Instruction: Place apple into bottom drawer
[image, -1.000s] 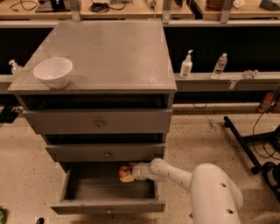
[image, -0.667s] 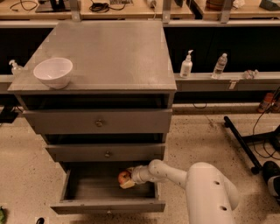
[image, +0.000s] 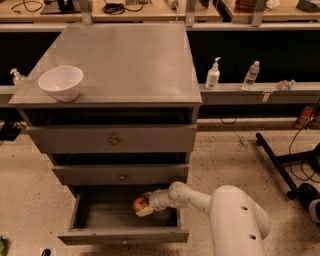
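The bottom drawer (image: 105, 235) of the grey cabinet is pulled open, a wide shallow grey tray. My white arm reaches into it from the right. The gripper (image: 142, 207) sits low inside the drawer, right of its middle, and is shut on the small red and yellowish apple (image: 140, 203). The apple is close above the drawer floor; I cannot tell whether it touches it.
A white bowl (image: 61, 82) stands on the cabinet top at the left edge. The two upper drawers with brass knobs (image: 113, 141) are closed. A pump bottle (image: 213, 74) and a water bottle (image: 251, 75) stand on a ledge to the right. A black stand's legs (image: 280, 165) lie on the floor at right.
The gripper with the apple has moved down and a little left, deeper into the open bottom drawer. The arm has lowered with it.
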